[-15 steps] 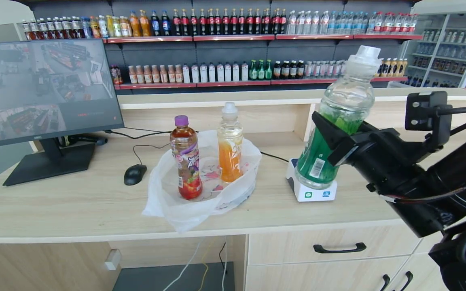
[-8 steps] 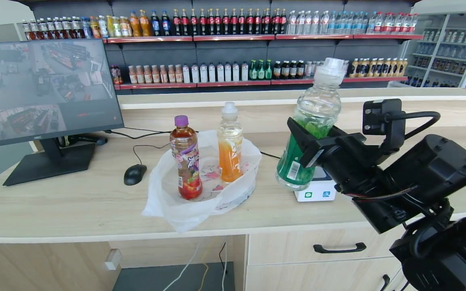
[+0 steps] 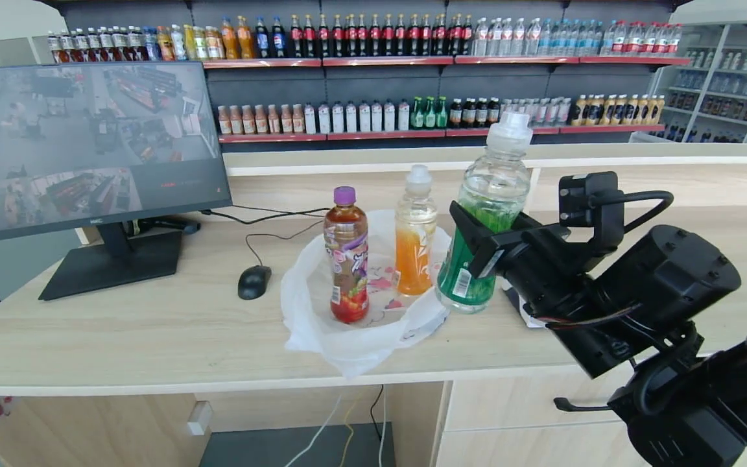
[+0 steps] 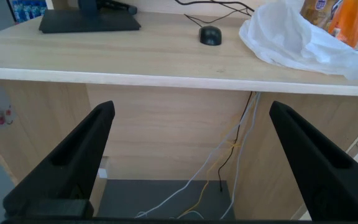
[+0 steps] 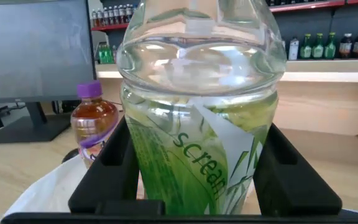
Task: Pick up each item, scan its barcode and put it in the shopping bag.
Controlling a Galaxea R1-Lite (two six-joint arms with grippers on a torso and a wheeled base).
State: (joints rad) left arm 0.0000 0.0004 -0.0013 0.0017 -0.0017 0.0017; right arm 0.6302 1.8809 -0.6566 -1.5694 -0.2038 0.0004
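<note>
Standing upright inside the right hand (image 3: 477, 241), the green bottle (image 3: 495, 189).

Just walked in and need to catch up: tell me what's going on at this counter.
The right gripper holds a green-labelled bottle upright, right beside the white shopping bag on the counter. A purple-capped bottle and an orange bottle already stand in the bag. The left gripper hangs open in front of the counter's edge.

I see a monitor (image 3: 82, 143) at nine o'clock on the table (image 3: 120, 331), a mouse (image 3: 254, 282) near it, shelves (image 3: 386, 61) at twelve.
</note>
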